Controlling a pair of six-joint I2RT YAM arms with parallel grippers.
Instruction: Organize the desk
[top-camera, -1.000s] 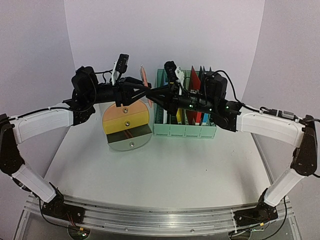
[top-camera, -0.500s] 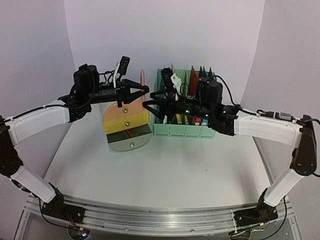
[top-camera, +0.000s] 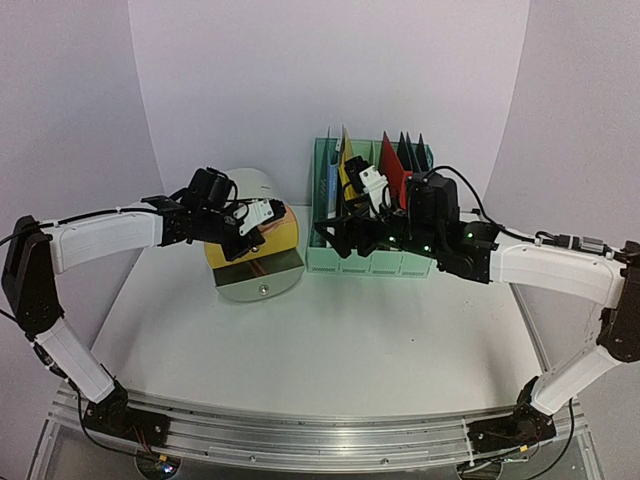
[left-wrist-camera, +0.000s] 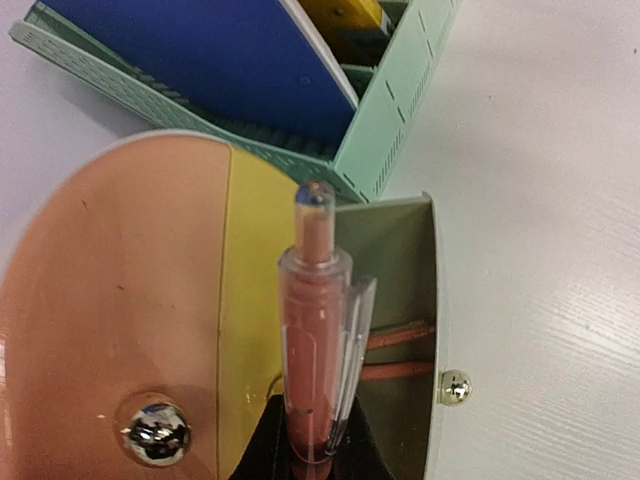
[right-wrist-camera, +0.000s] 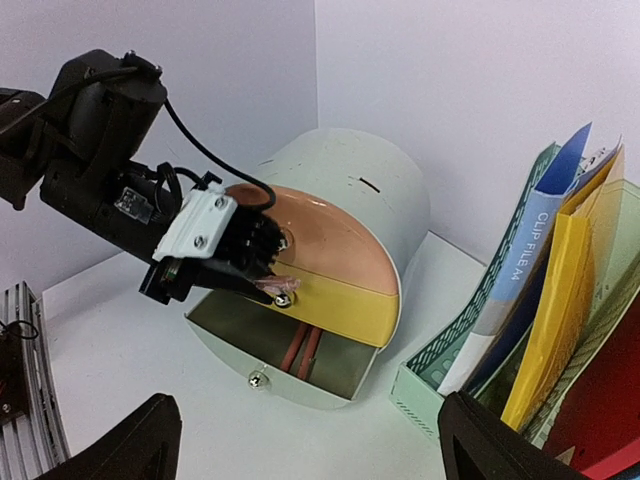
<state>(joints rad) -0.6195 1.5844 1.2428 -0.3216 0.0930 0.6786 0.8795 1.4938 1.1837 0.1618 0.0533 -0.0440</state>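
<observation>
Left jaws closed tight on a pink pen (left-wrist-camera: 318, 320), held just above the open bottom drawer (left-wrist-camera: 395, 290) of the round drawer unit (top-camera: 255, 185), at the far edge of the white worktop (top-camera: 330, 330). Right jaws spread wide, empty — hovering before the mint file rack (top-camera: 372, 262).

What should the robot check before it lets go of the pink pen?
1. Grip: the left claw pinches the pink pen: ok.
2. Is the bottom drawer open: ok.
3. Is the pen over the opening, not the yellow front: cannot tell.
4. Is there room beside the red pens lying inside: ok.
5. Is the right claw open and away from the drawer: ok.
</observation>
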